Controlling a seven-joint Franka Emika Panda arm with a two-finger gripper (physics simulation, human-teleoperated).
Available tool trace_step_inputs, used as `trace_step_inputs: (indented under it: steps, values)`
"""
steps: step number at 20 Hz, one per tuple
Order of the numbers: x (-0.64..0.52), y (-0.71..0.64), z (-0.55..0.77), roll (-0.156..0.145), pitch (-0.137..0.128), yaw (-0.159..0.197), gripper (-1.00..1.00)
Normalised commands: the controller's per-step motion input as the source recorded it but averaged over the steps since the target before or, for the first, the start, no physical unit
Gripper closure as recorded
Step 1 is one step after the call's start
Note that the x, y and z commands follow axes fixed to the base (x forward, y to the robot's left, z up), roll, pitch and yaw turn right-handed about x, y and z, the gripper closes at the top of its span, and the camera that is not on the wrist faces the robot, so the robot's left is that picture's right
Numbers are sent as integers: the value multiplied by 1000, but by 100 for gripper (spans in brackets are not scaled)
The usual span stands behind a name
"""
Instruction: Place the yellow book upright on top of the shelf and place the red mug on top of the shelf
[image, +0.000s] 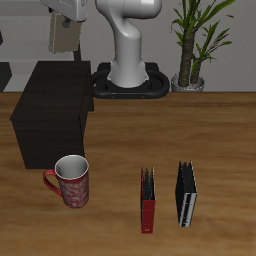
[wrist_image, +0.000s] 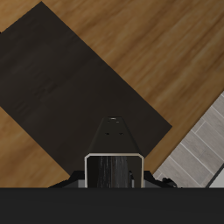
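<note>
You have one red mug (image: 72, 181), one red book (image: 148, 201), one black striped book (image: 186, 196) on the worktop (image: 220, 130), none with legible writing; your hand (image: 64, 36) above the shelf (image: 52, 112) holds a yellow book.

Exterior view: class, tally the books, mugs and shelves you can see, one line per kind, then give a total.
Books: 3, the red book, the black striped book and the yellow book, held in the jaws above the shelf.
Mugs: 1, the red mug.
Shelves: 1, the shelf.
Total: 5.
</note>
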Motion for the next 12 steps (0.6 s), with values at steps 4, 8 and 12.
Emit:
trace_step_inputs:
  steps: [4,8,12]
  values:
    - [-47,-62,-59,95,24,-85,100]
    - [85,-50,-63,98,14,-66,100]
    - [132,-61,-75,104,31,-67,100]
